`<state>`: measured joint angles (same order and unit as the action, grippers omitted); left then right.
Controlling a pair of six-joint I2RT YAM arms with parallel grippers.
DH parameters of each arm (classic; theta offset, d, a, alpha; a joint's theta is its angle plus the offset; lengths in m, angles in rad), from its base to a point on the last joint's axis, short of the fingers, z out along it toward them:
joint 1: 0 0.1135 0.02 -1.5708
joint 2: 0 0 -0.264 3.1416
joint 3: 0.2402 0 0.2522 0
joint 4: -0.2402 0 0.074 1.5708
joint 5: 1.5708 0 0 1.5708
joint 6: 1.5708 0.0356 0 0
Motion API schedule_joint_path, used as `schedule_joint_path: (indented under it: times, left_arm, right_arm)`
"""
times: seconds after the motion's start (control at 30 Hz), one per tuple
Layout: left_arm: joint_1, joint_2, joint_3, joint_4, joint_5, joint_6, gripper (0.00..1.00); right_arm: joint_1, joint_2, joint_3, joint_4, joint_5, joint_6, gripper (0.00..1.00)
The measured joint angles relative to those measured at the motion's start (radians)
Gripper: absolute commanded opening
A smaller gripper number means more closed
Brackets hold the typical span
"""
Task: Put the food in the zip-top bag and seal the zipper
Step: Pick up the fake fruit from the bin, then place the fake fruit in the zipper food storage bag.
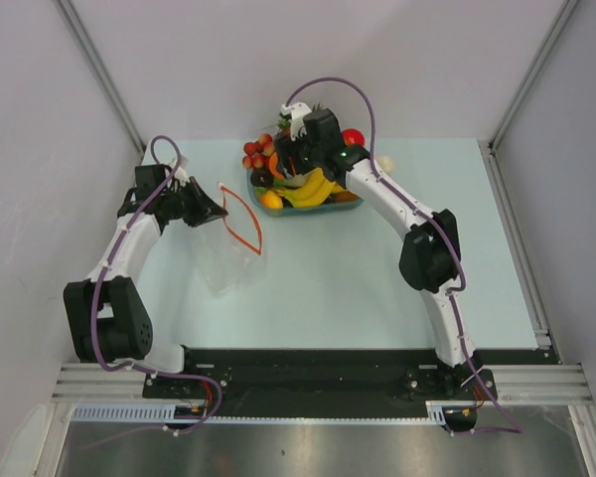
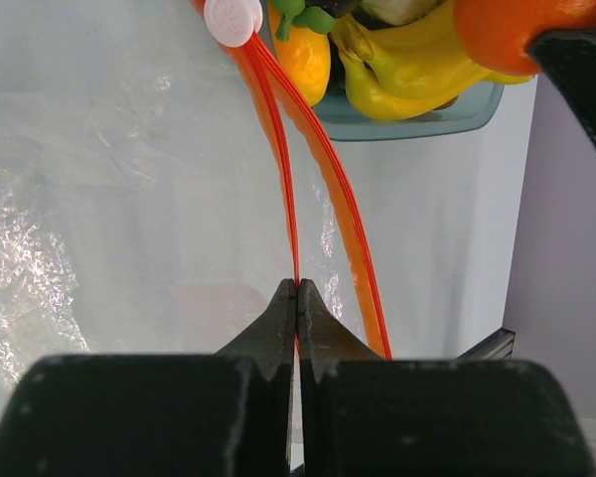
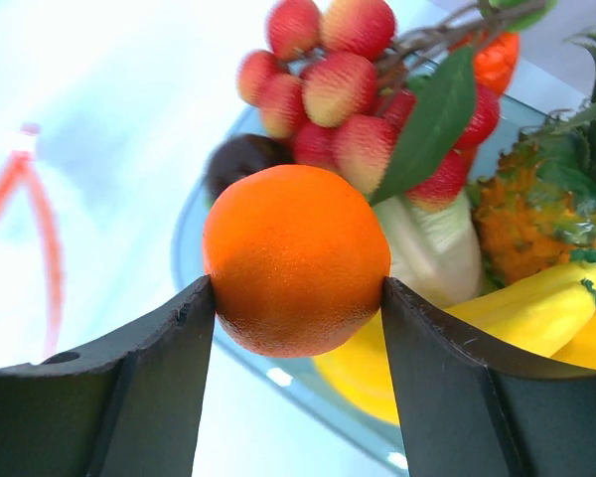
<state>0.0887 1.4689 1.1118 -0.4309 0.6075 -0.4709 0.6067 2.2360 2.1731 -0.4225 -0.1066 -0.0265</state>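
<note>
The right tool [image 3: 296,283] is clasping the orange [image 3: 296,253] across its middle, and it looks light and firm. The left tool [image 2: 297,288] is pinching the floppy bag [image 2: 99,199] by its zipper [image 2: 278,149].

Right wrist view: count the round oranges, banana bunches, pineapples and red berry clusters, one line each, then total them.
round orange: 1
banana bunch: 1
pineapple: 1
red berry cluster: 1
Total: 4

The zip-top bag [image 1: 226,256] hangs from the left pincer left of the fruit tray [image 2: 465,117]; the orange [image 3: 296,253] sits in the right pincer [image 3: 296,290] above it.
</note>
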Motion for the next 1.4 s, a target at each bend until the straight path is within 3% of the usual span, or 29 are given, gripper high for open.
schedule_joint_path:
  times: [0.3, 0.67, 0.73, 0.87, 0.97, 1.17, 1.4]
  left_arm:
    - [-0.015, 0.000, 0.000, 0.003, 0.013, -0.008, 0.00]
    - [-0.015, -0.005, 0.000, 0.024, 0.068, -0.045, 0.00]
    - [-0.015, -0.006, 0.000, 0.034, 0.082, -0.053, 0.00]
    - [-0.013, -0.014, -0.009, 0.056, 0.100, -0.066, 0.00]
    - [-0.011, -0.018, -0.028, 0.085, 0.126, -0.090, 0.00]
    - [-0.016, -0.042, -0.069, 0.161, 0.217, -0.156, 0.00]
    - [-0.017, -0.045, -0.084, 0.249, 0.278, -0.223, 0.00]
  right_arm:
    - [0.011, -0.139, -0.103, 0.027, -0.223, 0.152, 0.45]
    - [0.100, -0.150, -0.196, 0.045, -0.375, 0.219, 0.43]
    - [0.114, -0.149, -0.196, 0.043, -0.391, 0.217, 0.50]
    - [0.142, -0.149, -0.196, 0.023, -0.397, 0.176, 0.80]
    - [0.148, -0.149, -0.195, -0.010, -0.393, 0.142, 0.92]
    - [0.148, -0.147, -0.190, -0.073, -0.389, 0.105, 1.00]
    - [0.056, -0.148, -0.169, -0.094, -0.411, 0.147, 0.98]
